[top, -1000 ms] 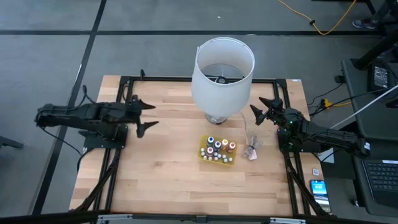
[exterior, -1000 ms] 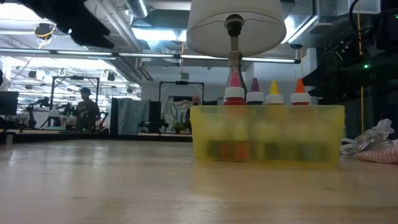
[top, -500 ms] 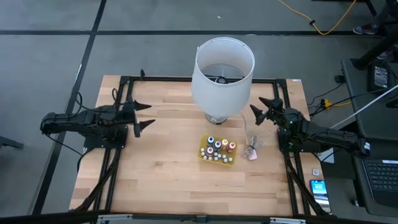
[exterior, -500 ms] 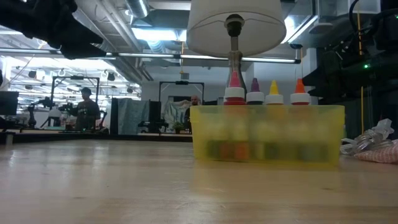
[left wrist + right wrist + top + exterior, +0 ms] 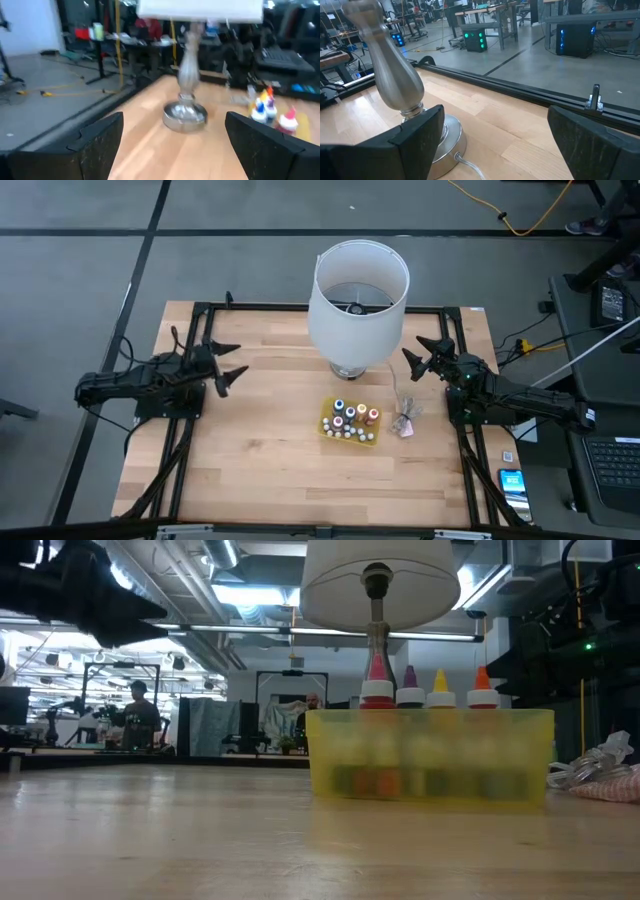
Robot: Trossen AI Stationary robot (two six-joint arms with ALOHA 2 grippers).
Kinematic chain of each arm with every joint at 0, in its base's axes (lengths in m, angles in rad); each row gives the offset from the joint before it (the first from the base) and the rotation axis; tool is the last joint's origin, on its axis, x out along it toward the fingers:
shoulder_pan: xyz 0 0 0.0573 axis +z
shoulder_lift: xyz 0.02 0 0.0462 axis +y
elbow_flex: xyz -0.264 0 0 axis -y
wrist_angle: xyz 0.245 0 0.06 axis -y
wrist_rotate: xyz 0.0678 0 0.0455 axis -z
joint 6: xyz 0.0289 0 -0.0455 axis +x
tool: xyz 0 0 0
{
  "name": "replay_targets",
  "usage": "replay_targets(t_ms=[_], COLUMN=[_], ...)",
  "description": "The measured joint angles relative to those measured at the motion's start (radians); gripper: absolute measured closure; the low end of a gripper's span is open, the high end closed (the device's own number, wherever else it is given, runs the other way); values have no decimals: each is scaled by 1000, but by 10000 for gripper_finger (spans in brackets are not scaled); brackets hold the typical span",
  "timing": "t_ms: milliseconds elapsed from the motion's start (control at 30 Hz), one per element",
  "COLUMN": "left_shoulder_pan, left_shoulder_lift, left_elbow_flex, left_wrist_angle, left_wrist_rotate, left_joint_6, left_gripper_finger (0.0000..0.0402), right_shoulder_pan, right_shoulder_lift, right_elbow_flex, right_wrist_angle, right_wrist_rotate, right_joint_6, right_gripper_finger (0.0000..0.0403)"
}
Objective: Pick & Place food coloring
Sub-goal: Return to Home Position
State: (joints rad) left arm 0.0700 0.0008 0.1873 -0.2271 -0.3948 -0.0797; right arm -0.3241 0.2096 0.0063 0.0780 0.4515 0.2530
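Left of the lamp point(image 5: 358, 290), seen from above, the left gripper point(image 5: 236, 360) has pulled back, fingers wide and empty. The right gripper point(image 5: 413, 350) waits right of the lamp, equally wide. The food coloring point(image 5: 349, 418) sits in the yellow bin point(image 5: 324, 428) just in front of the lamp (job looks done). Low view: bottle tops show above the bin's rim. Wrist views: nothing between either pair of fingers.

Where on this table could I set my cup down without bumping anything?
Bare wood lies between the left pincer and the yellow bin, and in the wide strip from the bin to the table edge farthest from the lamp. Crowded: lamp base, bin, bundled lamp cord and right pincer sit close together.
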Motion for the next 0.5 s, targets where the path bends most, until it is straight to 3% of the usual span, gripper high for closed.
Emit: replay_targets(t_ms=[500], left_shoulder_pan=[-1], left_shoulder_lift=[-1], left_elbow_flex=[-109], left_wrist_angle=[46], left_wrist_rotate=[105], left_joint_6=[3], left_gripper_finger=[56], right_shoulder_pan=[0], right_shoulder_lift=[0], right_elbow_flex=[0], right_wrist_angle=[0], right_wrist_rotate=[0], right_joint_6=[0], right_gripper_finger=[47])
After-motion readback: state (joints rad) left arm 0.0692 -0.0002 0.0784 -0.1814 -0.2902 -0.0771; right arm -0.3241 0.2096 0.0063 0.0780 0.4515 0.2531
